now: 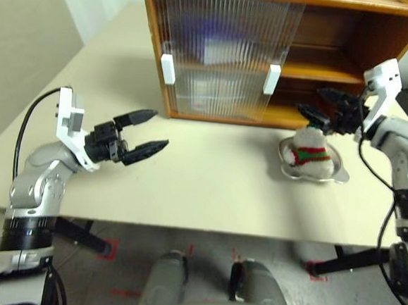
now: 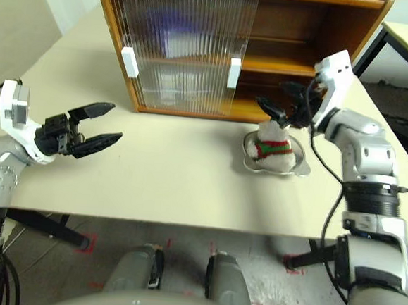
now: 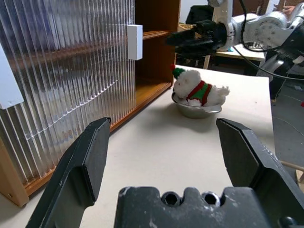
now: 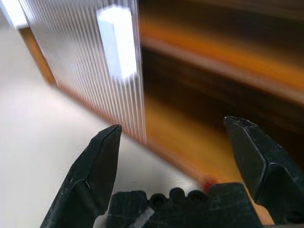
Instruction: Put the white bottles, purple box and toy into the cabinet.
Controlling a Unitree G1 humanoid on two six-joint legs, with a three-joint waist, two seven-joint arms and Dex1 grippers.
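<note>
Left wrist view: toy (image 3: 196, 91) lengthwise across dish (image 3: 197, 110) (hat toward cabinet (image 3: 152, 52)), both claws spread, empty.

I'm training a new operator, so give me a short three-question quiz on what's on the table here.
1. True or false: the toy lies in the metal dish.
2. Which half of the cabinet stands open: A the robot's left, B the robot's right?
3. Fill in: the right gripper hovers open just above the ____.
Key: 1 true; 2 B; 3 toy.
</note>
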